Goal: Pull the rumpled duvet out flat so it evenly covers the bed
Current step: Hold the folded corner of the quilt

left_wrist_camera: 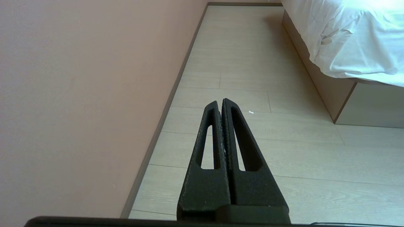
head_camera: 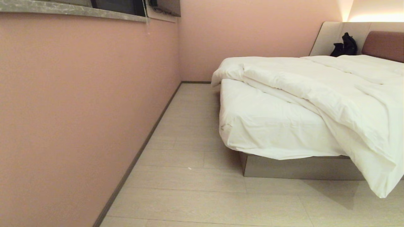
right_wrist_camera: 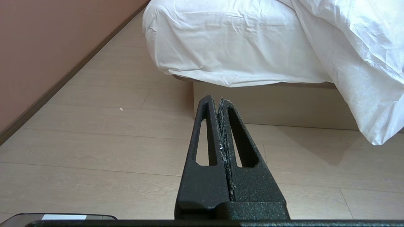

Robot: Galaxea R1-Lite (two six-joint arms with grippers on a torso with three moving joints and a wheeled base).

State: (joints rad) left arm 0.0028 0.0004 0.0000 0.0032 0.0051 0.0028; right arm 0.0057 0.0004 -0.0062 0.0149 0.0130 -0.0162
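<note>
- Two grippers, ours, hang over the floor (head_camera: 195, 176) short of the bed (head_camera: 300, 168), and neither shows in the head view.
- Our left gripper (left_wrist_camera: 220, 101) has its fingers pressed together, empty, above the boards between the pink wall (head_camera: 82, 110) and the bed's near corner.
- Our right gripper (right_wrist_camera: 215, 99) is clenched too, holding nothing, and faces the bed's grey-beige base at its foot edge.
- We see the duvet (head_camera: 331, 91) bunched on the bed: thick, puffy, white, full of soft creases.
- Its near-left part is folded back on itself in a fat roll that runs slantwise from the bed's far left edge toward the foot edge.
- That fold leaves the sheet (head_camera: 265, 126) bare over the near left corner of the bed.
- On the right, a flap of the duvet spills over the foot edge and hangs down past the base, its tip above the floor.
- Farther back the duvet lies flatter, up to the brown headboard (head_camera: 385, 45), where a black object (head_camera: 345, 45) sits at the bed's far edge.
</note>
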